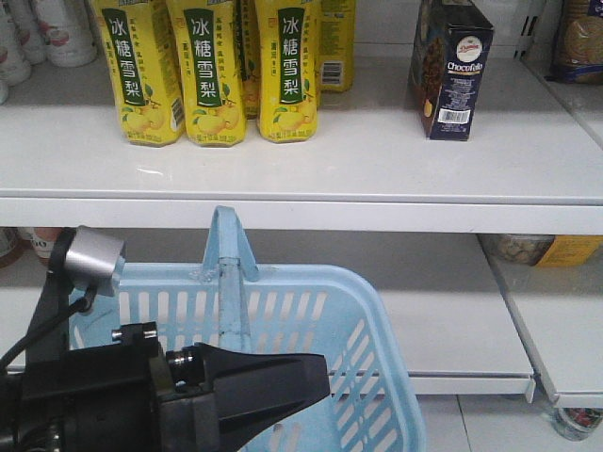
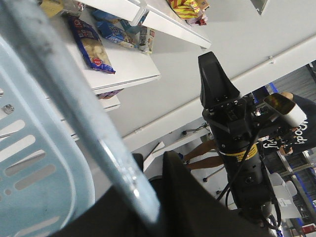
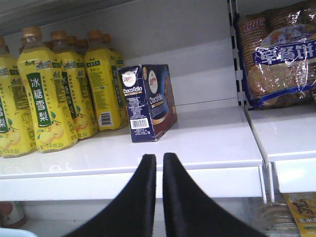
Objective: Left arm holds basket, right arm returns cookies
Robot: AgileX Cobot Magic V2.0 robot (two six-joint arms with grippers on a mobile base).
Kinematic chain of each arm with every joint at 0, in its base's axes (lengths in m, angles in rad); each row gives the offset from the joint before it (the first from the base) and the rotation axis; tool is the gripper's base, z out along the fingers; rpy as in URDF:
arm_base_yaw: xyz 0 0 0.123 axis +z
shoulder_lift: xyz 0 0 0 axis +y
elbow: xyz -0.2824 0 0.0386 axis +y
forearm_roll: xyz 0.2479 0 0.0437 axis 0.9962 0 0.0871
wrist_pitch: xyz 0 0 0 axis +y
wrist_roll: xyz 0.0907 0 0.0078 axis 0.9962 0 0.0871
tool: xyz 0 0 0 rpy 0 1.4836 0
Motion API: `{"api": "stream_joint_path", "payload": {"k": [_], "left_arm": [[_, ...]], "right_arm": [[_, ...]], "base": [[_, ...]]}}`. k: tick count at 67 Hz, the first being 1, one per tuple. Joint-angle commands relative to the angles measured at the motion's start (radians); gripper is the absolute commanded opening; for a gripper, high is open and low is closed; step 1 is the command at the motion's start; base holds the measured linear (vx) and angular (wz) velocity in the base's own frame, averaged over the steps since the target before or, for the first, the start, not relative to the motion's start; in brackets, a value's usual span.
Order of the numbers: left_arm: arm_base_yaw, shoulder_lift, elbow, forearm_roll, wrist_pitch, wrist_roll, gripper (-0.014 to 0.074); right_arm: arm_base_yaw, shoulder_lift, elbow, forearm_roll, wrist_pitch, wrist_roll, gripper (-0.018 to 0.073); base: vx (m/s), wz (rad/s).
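The dark navy cookies (image 1: 450, 71) carton stands upright on the white shelf (image 1: 330, 174), right of the yellow bottles, with nothing touching it. In the right wrist view the cookies (image 3: 148, 101) sit beyond and slightly left of my right gripper (image 3: 159, 157). That gripper is shut with nothing in it, level with the shelf's front edge. The light blue basket (image 1: 382, 315) hangs below the shelf. My left gripper (image 1: 316, 377) is shut on its upright handle (image 1: 226, 273). In the left wrist view the handle (image 2: 89, 123) runs between the fingers of the left gripper (image 2: 154, 164).
Yellow drink bottles (image 1: 212, 71) fill the shelf's left half. Packs of biscuits (image 3: 279, 54) lie on the neighbouring shelf to the right. A lower shelf (image 1: 452, 330) runs behind the basket. The right arm (image 2: 232, 128) and a person (image 2: 291, 123) show in the left wrist view.
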Motion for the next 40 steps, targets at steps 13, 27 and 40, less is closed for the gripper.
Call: {"api": "stream_joint_path", "payload": {"k": [13,27,40], "left_arm": [[-0.003,-0.018,-0.035,-0.056,0.021,0.011,-0.0006],[-0.003,-0.018,-0.035,-0.056,0.021,0.011,-0.0006],[-0.003,-0.018,-0.035,-0.056,0.021,0.011,-0.0006]], "right_arm": [[0.001,0.003,-0.025,-0.041,-0.01,-0.011,-0.0008],[0.001,0.003,-0.025,-0.041,-0.01,-0.011,-0.0008],[0.001,0.003,-0.025,-0.041,-0.01,-0.011,-0.0008]], "base": [[0.0,0.0],[0.0,0.0],[0.0,0.0]]}}
